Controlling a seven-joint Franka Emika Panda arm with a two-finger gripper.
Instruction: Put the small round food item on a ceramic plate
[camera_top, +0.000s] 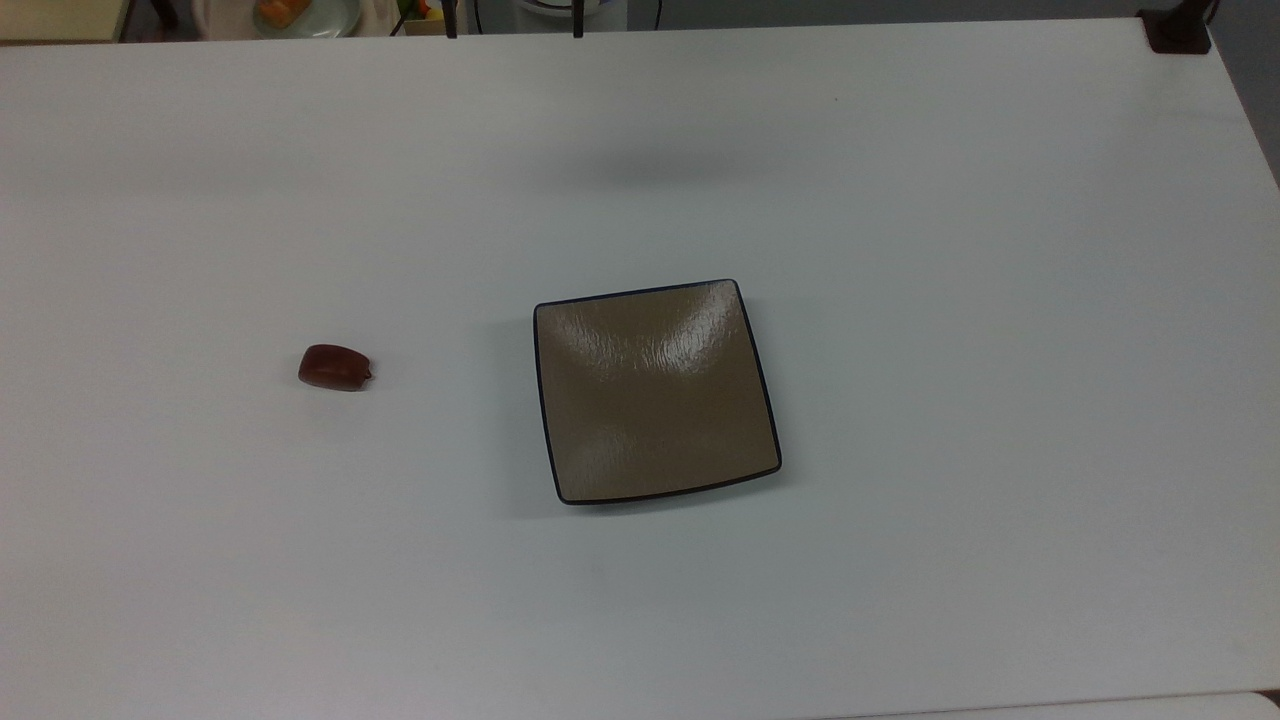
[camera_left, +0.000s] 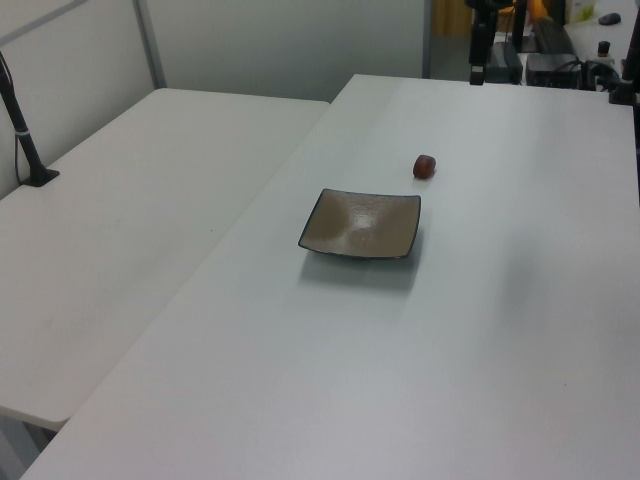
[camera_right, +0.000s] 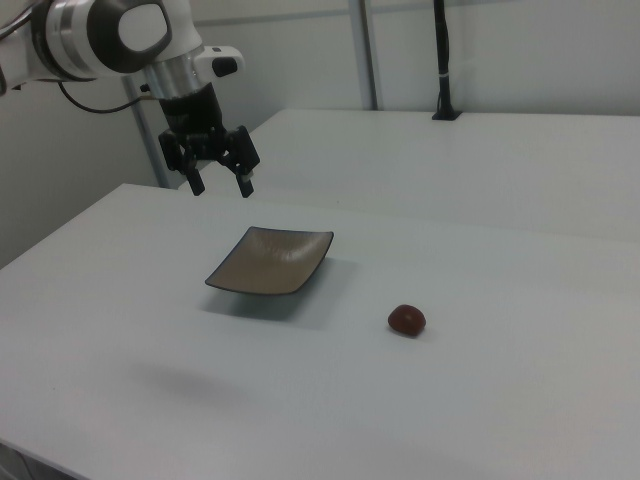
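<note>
One ceramic plate sits bare — small round food item well apart, end effector spread.

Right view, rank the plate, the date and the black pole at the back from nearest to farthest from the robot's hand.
1. The plate, just below the open hand, toward the right view's right.
2. The date, on the table past the plate, lower right.
3. The black pole, upright on the far table, upper right.

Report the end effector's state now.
End effector: open, holding nothing, up in the air beyond the plate.
</note>
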